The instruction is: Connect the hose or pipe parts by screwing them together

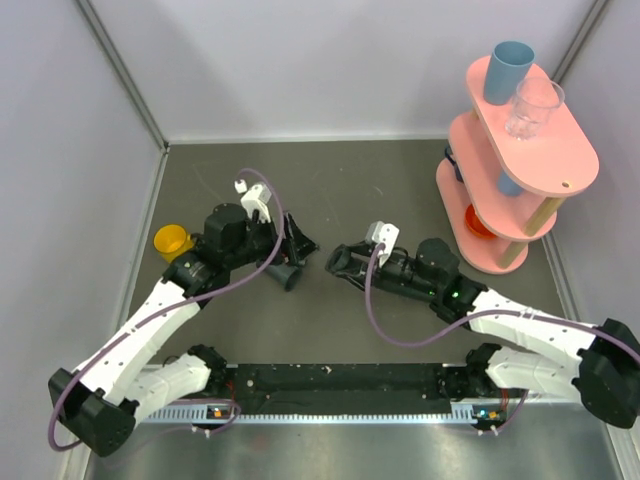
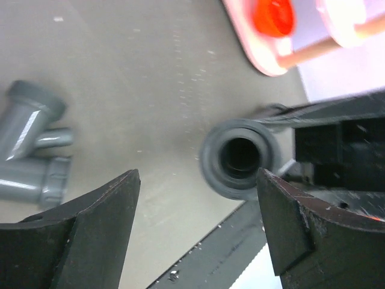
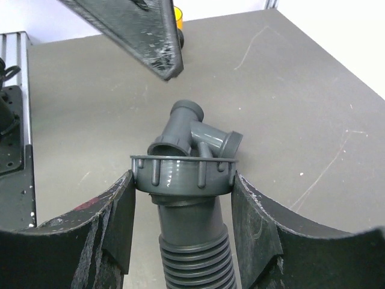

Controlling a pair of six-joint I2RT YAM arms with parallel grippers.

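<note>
The dark grey branch fitting (image 1: pixel 285 274) lies on the table between the two arms; it also shows at the left of the left wrist view as the branch fitting (image 2: pixel 30 150). My right gripper (image 1: pixel 338 262) is shut on the collar (image 3: pixel 182 174) of the ribbed hose (image 3: pixel 192 253), both fingers pressing the collar's sides. The collar's open mouth points at the fitting (image 3: pixel 195 129), a short gap away. My left gripper (image 1: pixel 298 245) hovers open just above and behind the fitting. Nothing sits between the jaws of this gripper (image 2: pixel 198 177), and the hose collar (image 2: pixel 240 158) faces it.
A pink tiered shelf (image 1: pixel 560 150) stands at the back right with a blue cup (image 1: pixel 507 72), a clear glass (image 1: pixel 533 108) and a red bowl (image 1: pixel 478 222). A yellow cup (image 1: pixel 172 240) sits left of the left arm. A black rail (image 1: pixel 340 378) runs along the near edge.
</note>
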